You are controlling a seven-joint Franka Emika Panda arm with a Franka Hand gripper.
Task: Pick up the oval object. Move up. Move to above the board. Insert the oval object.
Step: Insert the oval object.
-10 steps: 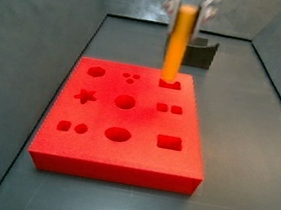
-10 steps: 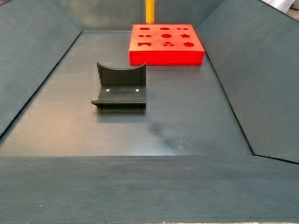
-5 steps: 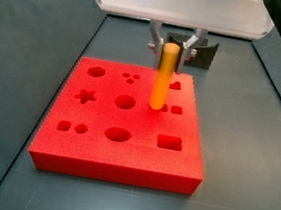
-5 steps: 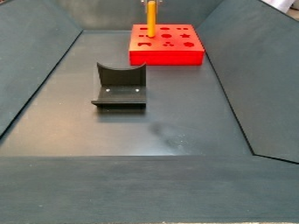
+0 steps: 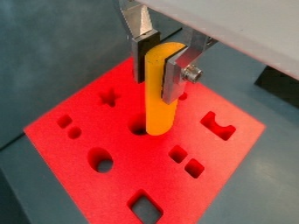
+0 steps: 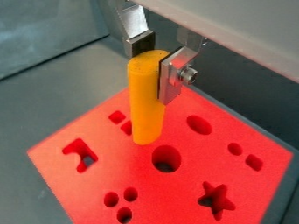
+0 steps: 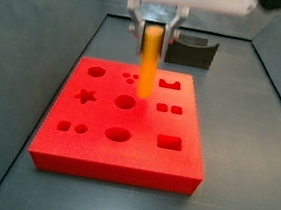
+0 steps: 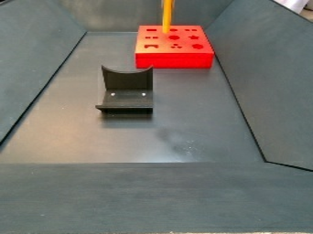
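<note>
My gripper [image 5: 159,63] is shut on the top of the oval object [image 5: 158,105], a smooth orange-yellow peg that hangs upright. The gripper also shows in a wrist view [image 6: 158,61] and in a side view [image 7: 157,21]. The peg [image 6: 146,101] hangs over the red board [image 6: 176,192], its lower end just above the top face beside a round hole near the middle. In both side views the peg [image 7: 152,56] [image 8: 167,14] stands over the far half of the board [image 7: 147,123] [image 8: 178,57]. The board [image 5: 122,140] has several shaped cutouts.
The dark fixture stands behind the board in a side view [image 7: 190,52] and in front of it on the grey floor in a side view [image 8: 124,90]. Sloping grey walls enclose the floor on both sides.
The gripper has carried the peg sideways over the board, from above the edge column of cutouts towards the middle. The board and fixture have not moved.
</note>
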